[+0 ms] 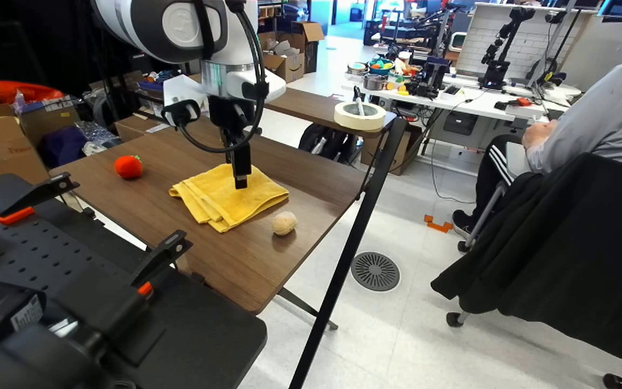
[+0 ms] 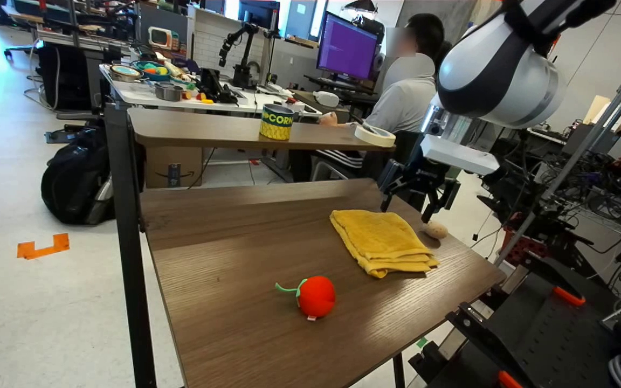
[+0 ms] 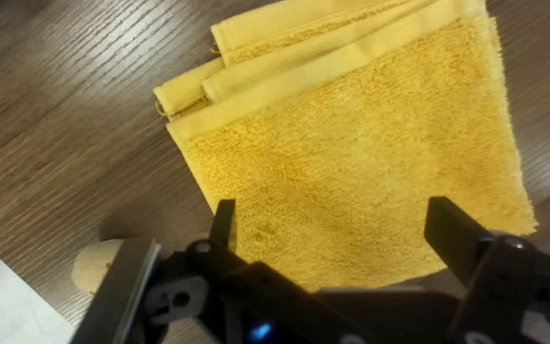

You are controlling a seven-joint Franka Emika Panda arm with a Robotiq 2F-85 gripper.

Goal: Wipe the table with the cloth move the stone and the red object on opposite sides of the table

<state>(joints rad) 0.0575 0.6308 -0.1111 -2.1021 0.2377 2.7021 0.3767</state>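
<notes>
Biggest worry is a bad grab. The cloth (image 1: 219, 202) is lying flat and folded on the table (image 1: 160, 186), so the claw (image 3: 331, 217), closing too high, would probably be skating over the top, and going too low would be jamming into the table. If it's pinching only the upper layer, I'm expecting the folds to open and trail during the wipe. Next worry is the stone (image 1: 284, 222): in an exterior view it's sitting just beside the cloth, right and near, close to the table's right edge. It's looking roundish, so a wide stroke that way could be rolling it off. The red ball (image 1: 128, 167) is resting left of the cloth there, well apart from it, so only a long leftward stroke is likely to be shoving it. Claw status: the fingers (image 3: 224, 222) are standing wide apart above the cloth, holding nothing, and I'm seeing no contact in any view; exact height is hard to judge. In the wrist view, the finger on the left is hanging over the cloth's border on the stone's side, so coming straight down there could be landing it half off the cloth.
</notes>
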